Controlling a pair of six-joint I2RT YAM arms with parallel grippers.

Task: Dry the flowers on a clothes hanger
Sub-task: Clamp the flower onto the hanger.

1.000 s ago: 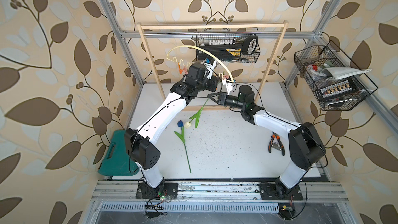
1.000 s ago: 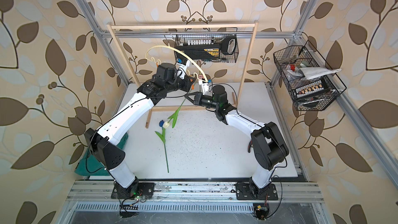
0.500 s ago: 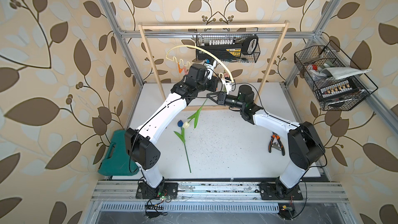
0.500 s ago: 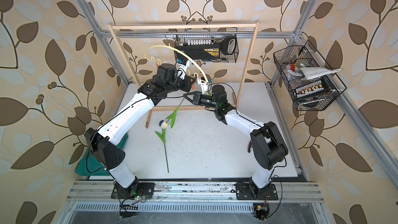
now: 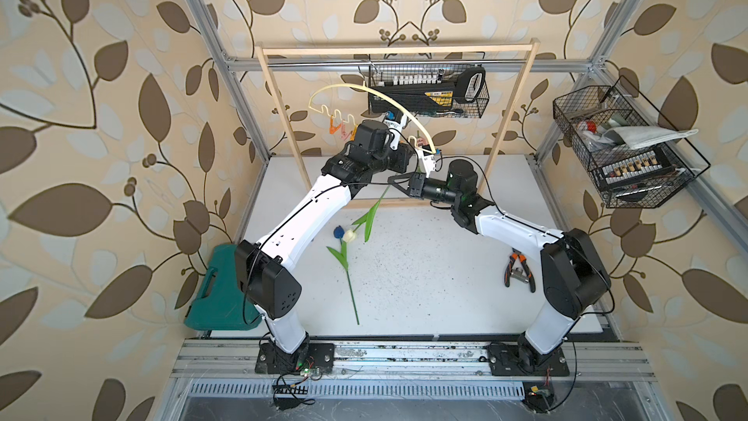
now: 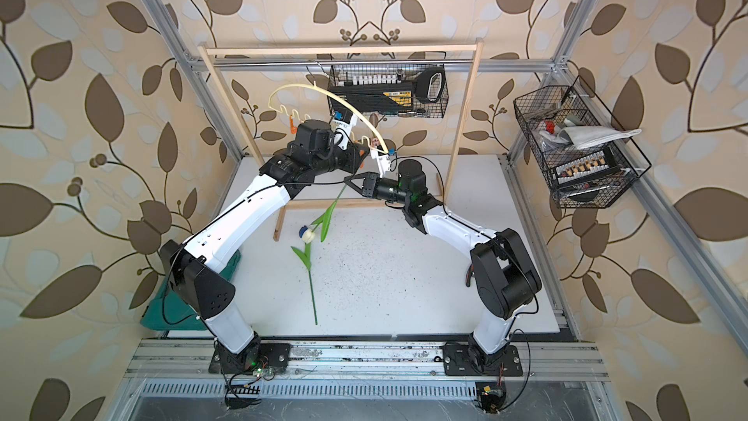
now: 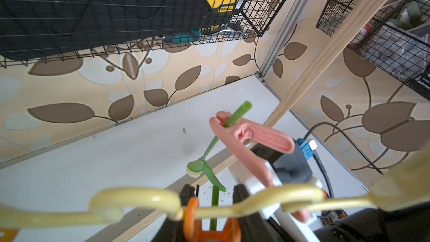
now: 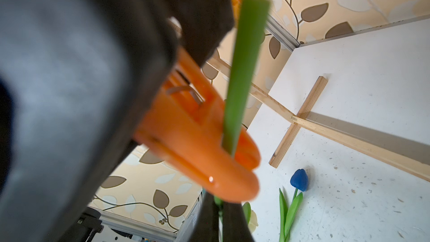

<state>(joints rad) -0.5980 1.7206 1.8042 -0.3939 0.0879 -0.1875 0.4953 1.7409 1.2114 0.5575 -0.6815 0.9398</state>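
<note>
Tabletop (image 5: 425, 285) is found white and flat, peppered with dark specks, most densely across its middle. It is enclosed on three sides by beige wallpaper (image 5: 101, 115) printed with brown leaves, and bounded by an aluminium frame (image 5: 218, 34). A light wooden rack (image 5: 396, 49) is stood at the back of the surface, its foot bar laid across the white top. One wire basket (image 5: 429, 95) is hung on the back wall, a second wire basket (image 5: 631, 155) on the side wall by the right arm. Pliers (image 5: 518, 273) are left on the surface close to the right arm; a green case (image 5: 214, 297) is lodged at the table edge beside the left arm's base.

The clothes hanger (image 5: 348, 85) is seen under the rack's top bar, tilted, its lower end by the grippers. The blue tulip (image 8: 299, 180) is laid flat on the tabletop, untouched. A cream tulip (image 8: 242, 66) is held head-down by its stem in the closed right gripper (image 5: 392, 184), the stem's upper end passed between the jaws of an orange clip (image 8: 197, 159). That clip's handles are pinched by the left gripper (image 7: 213, 194). A second cream tulip (image 7: 239, 110) is already clipped head-down in the pink clip (image 7: 244, 136)
</note>
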